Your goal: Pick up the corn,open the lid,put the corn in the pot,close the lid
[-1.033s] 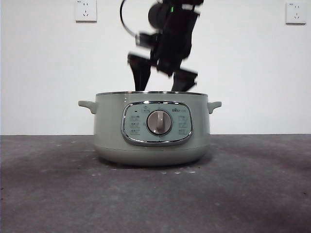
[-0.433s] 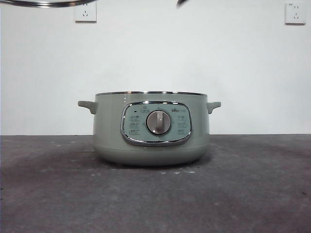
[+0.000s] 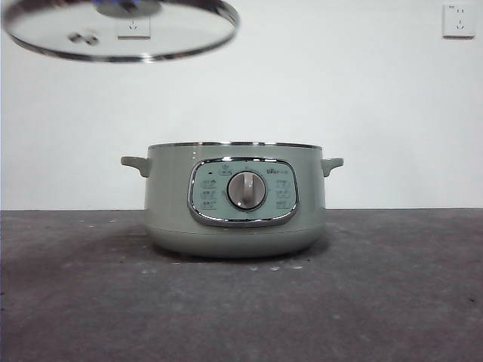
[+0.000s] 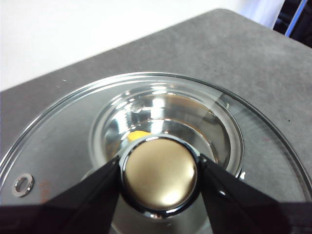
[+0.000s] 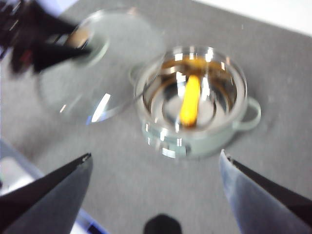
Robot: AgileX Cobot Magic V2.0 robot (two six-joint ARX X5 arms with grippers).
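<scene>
The sage-green pot (image 3: 235, 200) stands open on the dark table. The yellow corn (image 5: 190, 100) lies inside the pot (image 5: 195, 105), seen in the right wrist view; a bit of it (image 4: 138, 135) shows through the glass in the left wrist view. My left gripper (image 4: 160, 176) is shut on the knob (image 4: 160, 174) of the glass lid (image 3: 121, 30), holding it in the air above and to the left of the pot. The lid also shows in the right wrist view (image 5: 105, 63). My right gripper (image 5: 156, 168) is open and empty, high above the pot.
Two wall sockets (image 3: 133, 26) (image 3: 459, 21) are on the white wall behind. The dark grey table (image 3: 392, 294) stretches around the pot.
An arm that was over the pot a second ago has gone up out of the front view. The lid has come down into view at the upper left.
</scene>
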